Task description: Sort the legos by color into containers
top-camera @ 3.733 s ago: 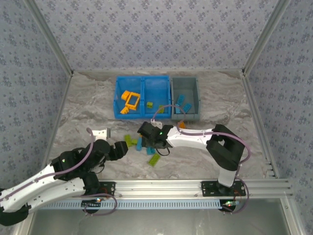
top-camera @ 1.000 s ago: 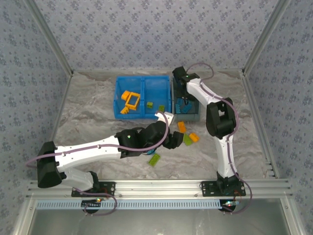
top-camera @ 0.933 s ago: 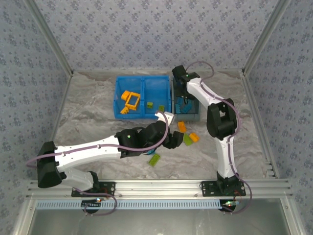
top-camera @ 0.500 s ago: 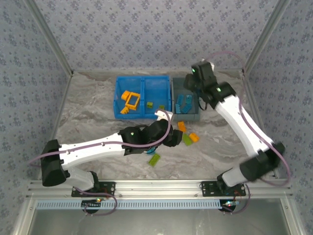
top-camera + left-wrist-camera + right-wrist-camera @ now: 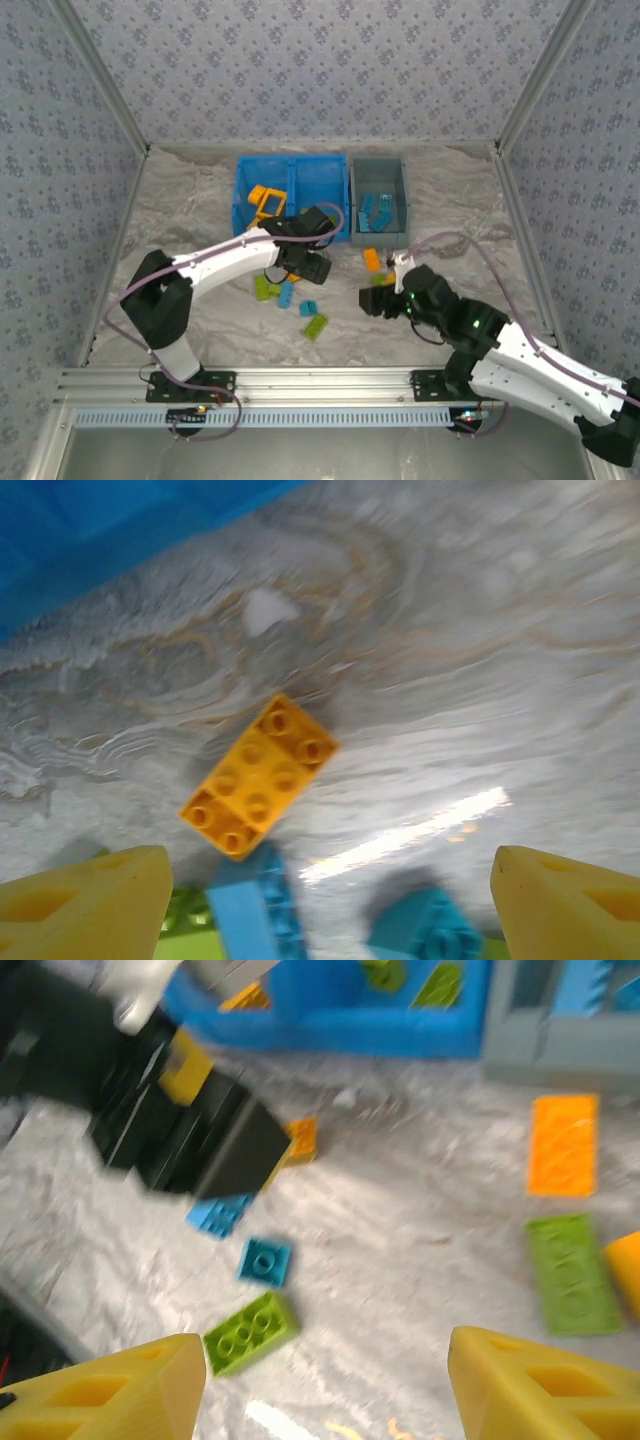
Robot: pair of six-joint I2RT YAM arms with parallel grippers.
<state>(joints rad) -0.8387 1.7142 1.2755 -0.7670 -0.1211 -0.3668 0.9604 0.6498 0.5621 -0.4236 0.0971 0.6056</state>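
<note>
The legos are small studded plastic bricks in orange, lime green and light blue. The left gripper [image 5: 325,905] has its yellow fingers [image 5: 85,900] spread wide with nothing between them. Just ahead of the gap one orange brick [image 5: 260,775], two studs by four, lies flat on the marbled table [image 5: 480,630]. Closer to the fingertips sit a long blue brick [image 5: 258,910], a small blue square [image 5: 425,935] and a green brick [image 5: 185,918]. The right gripper [image 5: 325,1390] is likewise wide and empty. Ahead of its fingers I count seven loose bricks: three orange, two green, two blue. Of these, a flat orange plate [image 5: 563,1145] and a flat green plate [image 5: 570,1272] lie ahead of its right finger, short of the grey bin [image 5: 560,1035]. The blue bin [image 5: 330,1010], beyond the left finger, has two compartments, one with orange pieces [image 5: 262,205] and one with green pieces [image 5: 440,985]. The grey bin holds light blue pieces [image 5: 375,212].
</note>
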